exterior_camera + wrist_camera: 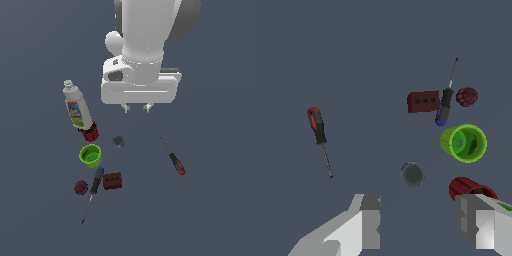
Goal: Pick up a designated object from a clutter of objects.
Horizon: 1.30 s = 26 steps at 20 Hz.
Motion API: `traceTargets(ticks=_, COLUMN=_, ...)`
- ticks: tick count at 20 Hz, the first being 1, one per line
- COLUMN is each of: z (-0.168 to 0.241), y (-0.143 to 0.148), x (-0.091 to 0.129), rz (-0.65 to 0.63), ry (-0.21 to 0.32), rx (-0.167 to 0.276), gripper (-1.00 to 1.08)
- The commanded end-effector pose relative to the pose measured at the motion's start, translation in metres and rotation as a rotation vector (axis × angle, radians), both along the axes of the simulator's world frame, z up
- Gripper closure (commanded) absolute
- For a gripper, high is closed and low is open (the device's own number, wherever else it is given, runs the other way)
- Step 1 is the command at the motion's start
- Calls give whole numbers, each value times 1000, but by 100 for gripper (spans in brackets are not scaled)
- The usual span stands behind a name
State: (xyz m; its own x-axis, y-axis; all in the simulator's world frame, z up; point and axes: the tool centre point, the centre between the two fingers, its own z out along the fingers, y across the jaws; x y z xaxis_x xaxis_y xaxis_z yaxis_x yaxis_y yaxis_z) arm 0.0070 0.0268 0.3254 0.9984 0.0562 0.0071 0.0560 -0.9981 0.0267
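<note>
the gripper point(136, 108) hangs above the grey floor point(215, 210) with its two short fingertips pointing down and set apart, nothing between them; in the wrist view the two pale fingers point(370, 220) stand wide of each other, so the pincer is released and empty.

the dark red mug point(90, 132) lies towards the exterior view's left of the gripper, tucked against the lower end of the white labelled bottle point(77, 107), which lies tilted on the floor with its cap pointing away up the picture. in the wrist view the mug point(468, 188) shows just beside one finger, partly hidden behind it, and its handle cannot be made out in either picture.

just below the mug in the exterior view sits the green cup point(90, 155), its open mouth showing. the grey disc point(118, 141) lies near the mug, roughly under the gripper and a little to the exterior view's left. further down lie the brown-red brick point(112, 181), the blue-handled screwdriver point(93, 192) just beside it with its thin shaft running down and to the left, and the dark red ball point(81, 187) on the screwdriver's other side. the red-handled screwdriver point(175, 159) lies well apart from the rest, off to the exterior view's right.

the gripper touches none of these things.
</note>
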Motion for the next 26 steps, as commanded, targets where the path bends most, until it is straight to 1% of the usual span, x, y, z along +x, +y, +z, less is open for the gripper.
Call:
traceTargets(ticks=1, z=-2, y=-2, x=0, rz=3, ry=1, rx=0, gripper=-20)
traceTargets(ticks=7, z=-13, y=-16, x=1, rz=26, ry=8, rx=5, gripper=-20)
traceTargets(ticks=12, z=-29, y=-37, x=1, rz=59, ry=18, rx=14, gripper=-20)
traceTargets(ticks=19, z=-63, y=-81, x=-4, rz=128, ry=34, rx=34, gripper=-20)
traceTargets(ticks=26, z=-101, y=-129, x=-15, rz=201, ry=47, rx=59, gripper=-20)
